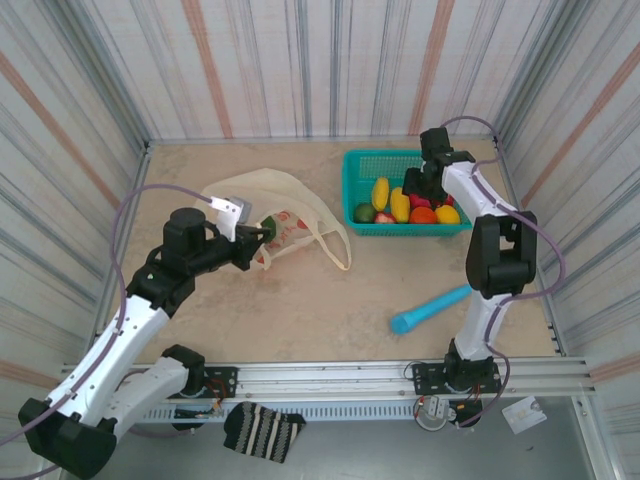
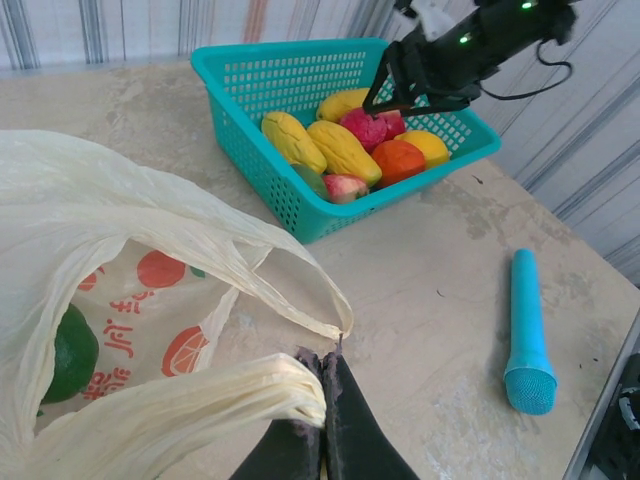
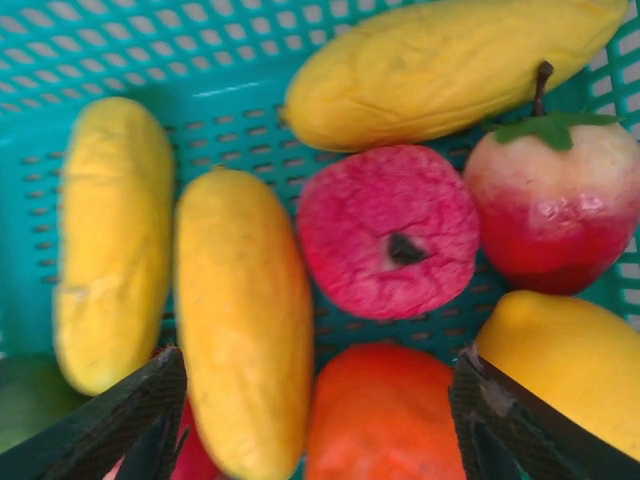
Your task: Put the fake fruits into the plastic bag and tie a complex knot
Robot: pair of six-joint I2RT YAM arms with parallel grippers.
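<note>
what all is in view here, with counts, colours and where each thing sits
plastic bag: one, cream with red-orange print, left of table centre
basket: one, teal, far right of table
yellow fruits: four, yellow, in the basket
red and pink fruits: three, red or pink, in the basket
orange fruit: one, orange, in the basket
green fruits: two, green, one inside the bag, one in the basket
stick: one, blue, on the table by the right arm
cloth: one, black-and-white striped, below the near rail
left gripper: one, black, shut on the bag's handle
right gripper: one, black, open over the basket's fruit
</note>
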